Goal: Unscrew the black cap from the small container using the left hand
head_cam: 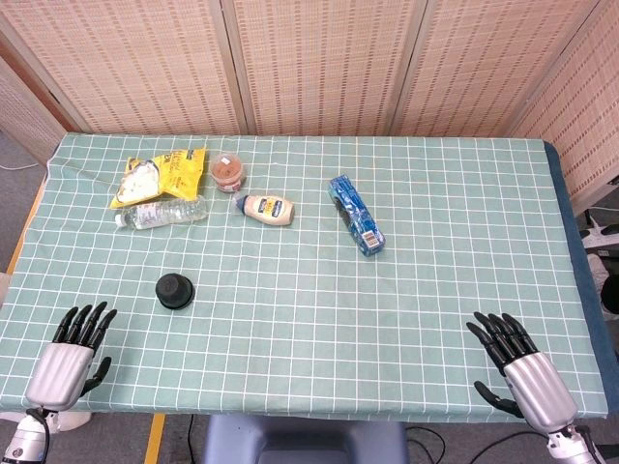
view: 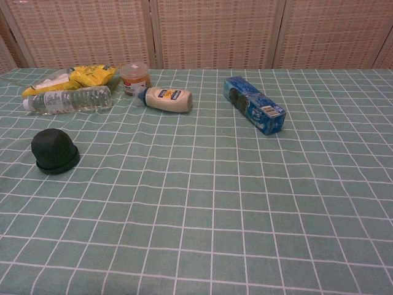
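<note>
Black cap (head_cam: 175,291) sits at two o'clock from the left hand (head_cam: 73,353), nearer it than the right hand (head_cam: 517,364); both empty, fingers spread.

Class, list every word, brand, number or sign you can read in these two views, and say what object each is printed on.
None can be read.
Blue rectangular box: white and dark print, too blurred.
Cream squeeze bottle, lying down: blue and yellow label, too small.
Yellow snack bag: print blurred.
Clear plastic water bottle: no legible label.
Black domed container: no markings visible.
</note>
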Available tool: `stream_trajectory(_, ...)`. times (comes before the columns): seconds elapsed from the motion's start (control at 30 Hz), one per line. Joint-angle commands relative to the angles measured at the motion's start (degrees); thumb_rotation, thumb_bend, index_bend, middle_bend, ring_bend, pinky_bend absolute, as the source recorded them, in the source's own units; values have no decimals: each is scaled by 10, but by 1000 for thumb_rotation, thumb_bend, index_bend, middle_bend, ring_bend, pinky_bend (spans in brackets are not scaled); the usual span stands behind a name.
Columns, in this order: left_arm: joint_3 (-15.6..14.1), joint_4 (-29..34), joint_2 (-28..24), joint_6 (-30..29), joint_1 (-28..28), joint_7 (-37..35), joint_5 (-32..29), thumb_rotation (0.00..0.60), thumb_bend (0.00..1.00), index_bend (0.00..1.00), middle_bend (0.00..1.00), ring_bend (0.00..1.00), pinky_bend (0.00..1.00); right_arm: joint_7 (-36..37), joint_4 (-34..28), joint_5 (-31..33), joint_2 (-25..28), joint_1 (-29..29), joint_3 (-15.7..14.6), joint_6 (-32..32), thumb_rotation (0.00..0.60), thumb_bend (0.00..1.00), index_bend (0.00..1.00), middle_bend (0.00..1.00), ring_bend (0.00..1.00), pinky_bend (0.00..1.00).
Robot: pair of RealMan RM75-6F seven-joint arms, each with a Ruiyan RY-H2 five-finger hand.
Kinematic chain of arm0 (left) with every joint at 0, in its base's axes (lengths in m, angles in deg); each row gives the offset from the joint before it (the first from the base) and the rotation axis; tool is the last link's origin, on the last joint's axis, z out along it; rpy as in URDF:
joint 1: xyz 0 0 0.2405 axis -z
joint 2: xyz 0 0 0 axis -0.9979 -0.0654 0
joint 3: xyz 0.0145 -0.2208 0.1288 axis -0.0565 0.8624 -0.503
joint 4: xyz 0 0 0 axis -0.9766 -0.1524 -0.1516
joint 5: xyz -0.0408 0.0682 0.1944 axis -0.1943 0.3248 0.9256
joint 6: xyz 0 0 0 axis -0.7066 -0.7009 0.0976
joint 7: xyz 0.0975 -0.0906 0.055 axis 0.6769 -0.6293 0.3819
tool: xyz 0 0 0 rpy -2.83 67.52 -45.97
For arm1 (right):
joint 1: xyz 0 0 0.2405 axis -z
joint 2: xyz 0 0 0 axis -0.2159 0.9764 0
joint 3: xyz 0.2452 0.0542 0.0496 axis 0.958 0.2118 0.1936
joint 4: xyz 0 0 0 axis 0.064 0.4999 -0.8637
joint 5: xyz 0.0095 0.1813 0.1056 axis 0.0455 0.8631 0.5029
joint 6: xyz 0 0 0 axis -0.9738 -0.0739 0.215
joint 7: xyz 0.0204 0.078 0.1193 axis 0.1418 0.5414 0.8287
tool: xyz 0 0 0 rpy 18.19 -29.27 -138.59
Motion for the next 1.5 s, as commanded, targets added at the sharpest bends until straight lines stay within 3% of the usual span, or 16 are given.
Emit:
stream_trajectory(0.03,10,-4,4,17,27,-35,14,600,382,0,0,0,88,0,-2,1,0,-1,1,2,600,190,0,0,0,0)
stream_trajectory(0.17,35,27,-17,76,83,-115,5,600,386,0,0,0,80,6,-5,-4,4,0,-3,1,600,190,0,0,0,0)
stream_trajectory(0.33,65,113,-72,228,154,-173,-89,600,385,0,0,0,84,19,-9,-13,10,0,-10,0,600,190,0,0,0,0)
stream_trajectory(0.4,68,125,-82,257,165,-166,-110,600,383,0,0,0,91,19,-10,-14,10,0,-12,1,600,189,0,0,0,0)
stream_trajectory(0.47,81,152,-101,319,193,-140,-173,600,382,0,0,0,95,17,-11,-16,10,-1,-15,6,600,190,0,0,0,0)
stream_trajectory(0.6,106,166,-99,412,283,11,-335,600,377,0,0,0,86,-6,-12,-22,9,-11,-24,42,600,190,0,0,0,0)
stream_trajectory(0.7,102,157,-75,407,330,101,-419,600,369,0,0,0,80,-14,-17,-13,10,-11,-22,47,600,190,0,0,0,0)
stream_trajectory(0.9,87,141,-37,398,397,195,-546,600,365,0,0,0,75,-5,-20,-3,15,-10,-15,39,600,190,0,0,0,0)
stream_trajectory(1.2,53,130,-21,416,485,250,-702,600,364,0,0,0,82,8,-21,6,22,-12,-10,38,600,190,0,0,0,0)
stream_trajectory(1.5,10,130,-19,409,541,282,-788,600,363,0,0,0,112,6,-21,11,23,-13,-8,41,600,190,0,0,0,0)
